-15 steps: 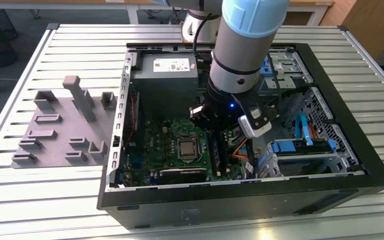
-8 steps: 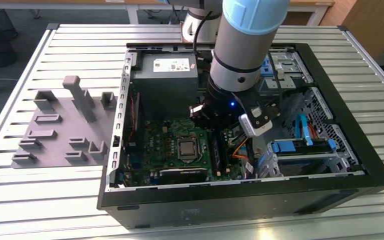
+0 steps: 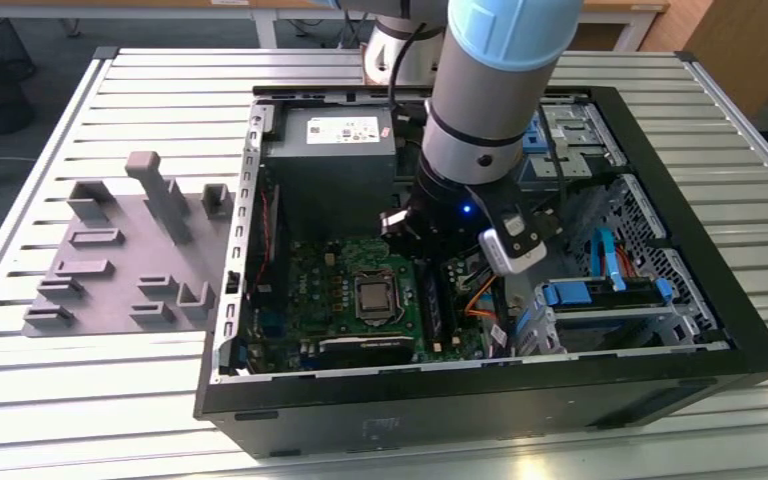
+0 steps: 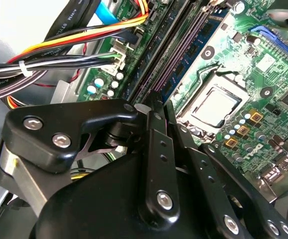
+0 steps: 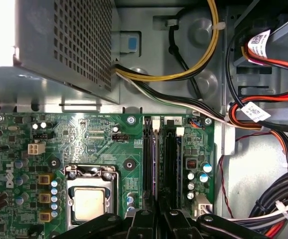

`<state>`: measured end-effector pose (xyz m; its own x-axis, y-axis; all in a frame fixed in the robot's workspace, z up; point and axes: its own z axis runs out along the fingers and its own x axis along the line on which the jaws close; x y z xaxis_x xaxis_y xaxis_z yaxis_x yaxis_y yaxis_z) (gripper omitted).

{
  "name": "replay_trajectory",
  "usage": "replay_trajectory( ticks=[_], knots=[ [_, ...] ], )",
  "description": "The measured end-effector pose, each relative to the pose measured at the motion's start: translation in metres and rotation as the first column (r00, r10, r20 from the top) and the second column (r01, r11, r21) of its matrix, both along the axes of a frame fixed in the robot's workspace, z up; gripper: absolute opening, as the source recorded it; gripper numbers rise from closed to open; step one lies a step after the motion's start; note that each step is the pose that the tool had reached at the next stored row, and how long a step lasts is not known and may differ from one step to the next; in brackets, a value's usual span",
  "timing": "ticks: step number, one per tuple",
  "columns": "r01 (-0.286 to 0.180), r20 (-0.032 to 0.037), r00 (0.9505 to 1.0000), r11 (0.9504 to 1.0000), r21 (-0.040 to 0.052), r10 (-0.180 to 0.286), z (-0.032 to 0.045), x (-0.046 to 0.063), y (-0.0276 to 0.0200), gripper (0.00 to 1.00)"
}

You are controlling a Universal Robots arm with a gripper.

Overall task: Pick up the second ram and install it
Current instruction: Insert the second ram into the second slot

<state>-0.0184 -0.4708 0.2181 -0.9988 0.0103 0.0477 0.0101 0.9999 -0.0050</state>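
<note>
My gripper reaches down into the open computer case, over the memory slots beside the CPU socket. In both wrist views its black fingers are drawn together at the near end of the slots, gripper and gripper. The second ram, a thin dark-blue stick, stands on edge along the slot line and runs away from the fingertips. In the first wrist view the ram appears edge-on as a narrow strip. Its near end lies between the fingers, under the gripper body.
The power supply sits just beyond the slots' far end. Cable bundles crowd the side away from the CPU socket. Light-blue drive brackets lie toward the exterior view's right. A grey parts fixture rests on the slatted table.
</note>
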Motion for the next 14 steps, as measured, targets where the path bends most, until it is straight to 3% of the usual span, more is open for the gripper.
replay_trajectory(
  ticks=[14],
  knots=[
    [0.000, 0.0000, 1.0000, 1.0000, -0.0002, 0.000, -0.0040, 0.0000, -0.0001, 0.14]
  ],
)
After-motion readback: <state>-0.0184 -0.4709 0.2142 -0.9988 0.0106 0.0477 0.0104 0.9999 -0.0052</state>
